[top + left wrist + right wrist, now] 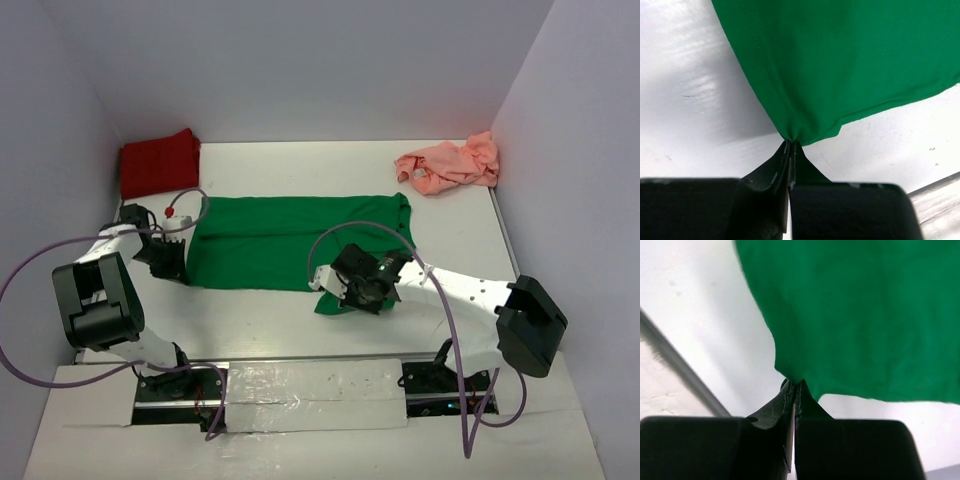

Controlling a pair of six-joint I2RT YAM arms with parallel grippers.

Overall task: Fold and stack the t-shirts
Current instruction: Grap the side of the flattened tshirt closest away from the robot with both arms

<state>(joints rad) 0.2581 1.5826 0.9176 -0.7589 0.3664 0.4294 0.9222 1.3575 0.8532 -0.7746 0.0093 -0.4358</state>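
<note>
The bright green t-shirt (pixel 290 238) lies spread in a long band across the middle of the table. My left gripper (pixel 178 262) is shut on its near left corner; the left wrist view shows the cloth (pixel 840 65) pinched at the fingertips (pixel 782 152). My right gripper (pixel 350 290) is shut on the near right corner, the cloth (pixel 855 315) pinched at its fingertips (pixel 789 390). The dark red t-shirt (pixel 158 161) lies folded at the back left. The salmon pink t-shirt (pixel 450 163) lies crumpled at the back right.
White walls close in the table on the left, back and right. A taped metal rail (pixel 310 385) with the arm bases runs along the near edge. Cables (pixel 345 232) loop over the green shirt.
</note>
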